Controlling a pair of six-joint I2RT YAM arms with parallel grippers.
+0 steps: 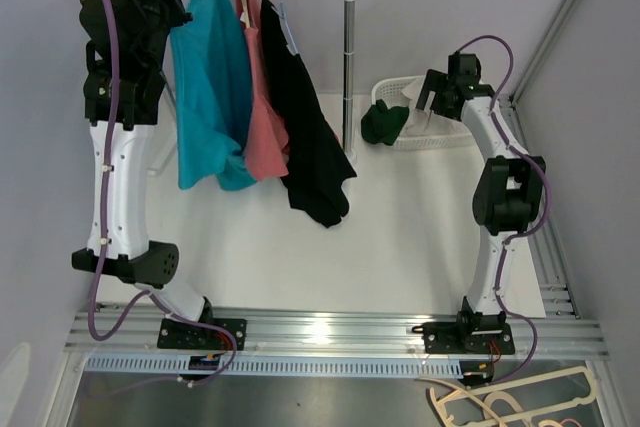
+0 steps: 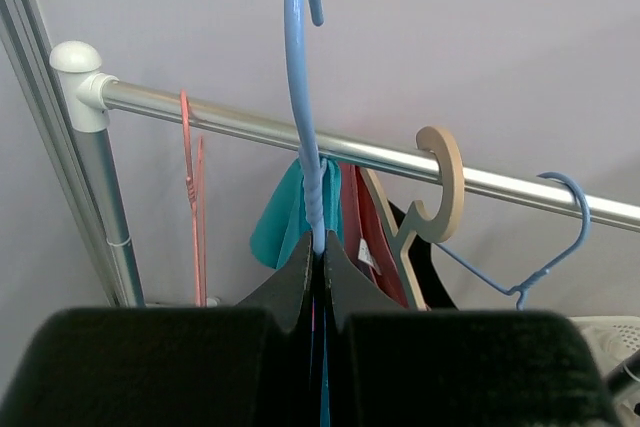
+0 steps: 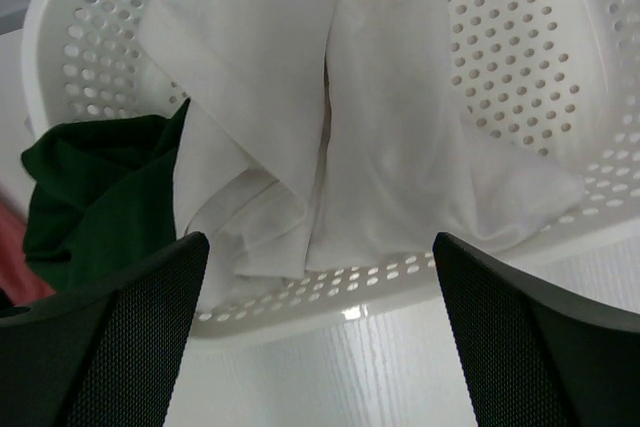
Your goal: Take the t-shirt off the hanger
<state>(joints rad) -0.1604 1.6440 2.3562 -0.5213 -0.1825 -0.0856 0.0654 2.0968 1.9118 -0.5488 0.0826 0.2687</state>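
Status, top view first:

- Rack point(image 1: 349, 47) runs across the upper left to upper centre of the frame. Three garments hang under its rail: teal t-shirt point(image 1: 210, 97) furthest left, pink shirt point(image 1: 262, 117) beside it, black shirt point(image 1: 305, 137) on the right.
- Basket point(image 1: 440, 137) sits right of centre. It holds a white garment point(image 3: 330, 127) and a green garment point(image 3: 90, 187) at its left edge.
- Blue hanger point(image 2: 300, 97) runs up the centre of the left wrist view, with the teal fabric bunched just under its neck. Its hook rises above the rail line. I can't tell if it's fully off the rail.
- Wooden hanger point(image 2: 445, 182) is hooked on the rail, right of centre.
- Left gripper point(image 2: 322, 257), bottom centre of its view: jaws clamped tight on the blue hanger's neck.
- Right gripper point(image 3: 315, 247): jaws spread wide, holding nothing, hovering over the basket.

Progress: early, by my read. The hanger is gripped and the teal shirt is still on it. What's left is to get the hanger clear of the rack, pull the shirt off the hanger, and most likely drop it in the basket. The right arm is well away from the shirt.
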